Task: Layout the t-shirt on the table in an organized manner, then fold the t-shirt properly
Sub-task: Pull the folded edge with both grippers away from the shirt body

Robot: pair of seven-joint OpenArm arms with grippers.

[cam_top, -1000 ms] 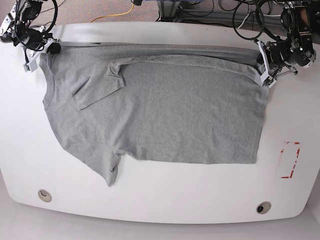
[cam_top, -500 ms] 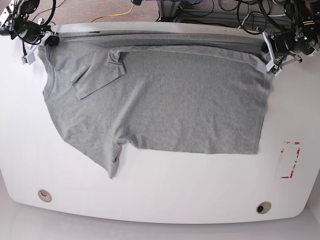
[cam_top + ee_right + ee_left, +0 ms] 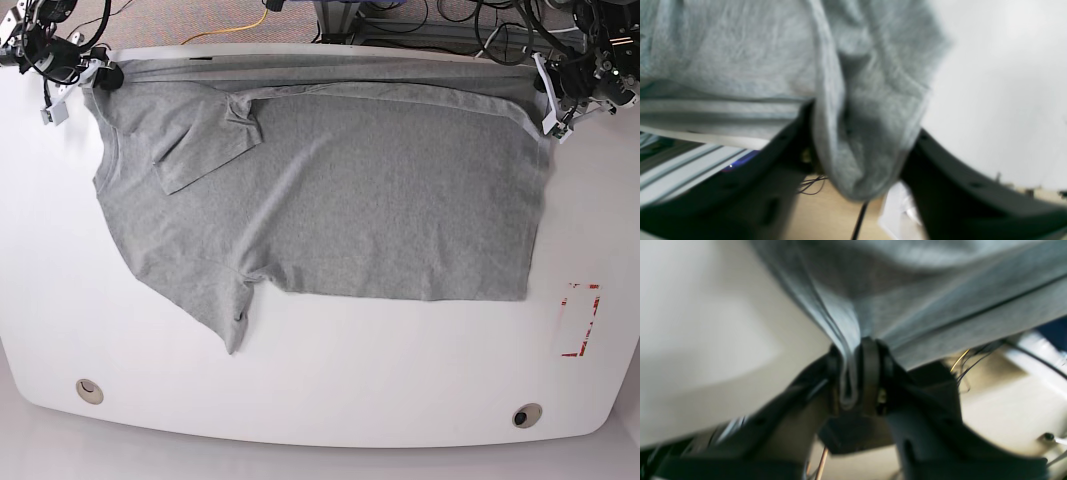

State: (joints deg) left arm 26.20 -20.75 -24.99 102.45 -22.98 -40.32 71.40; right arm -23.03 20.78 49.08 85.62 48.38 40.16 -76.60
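Red tape rectangle (image 3: 580,320) near front right of table (image 3: 330,400), clear of cloth. T-shirt (image 3: 330,190) spread across table middle, one sleeve (image 3: 205,145) folded over chest. Far corners pinched: left hand (image 3: 853,373) narrow on hem fold, right hand (image 3: 860,146) holding bunched shoulder. Advice: release only once far edge lies taut, then flatten sleeve.

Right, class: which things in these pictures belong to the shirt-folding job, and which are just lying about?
Job:
- t-shirt
- table
- left gripper, at a shirt corner
- right gripper, at another corner

Lying about:
- red tape outline
- two grommets
- yellow cable
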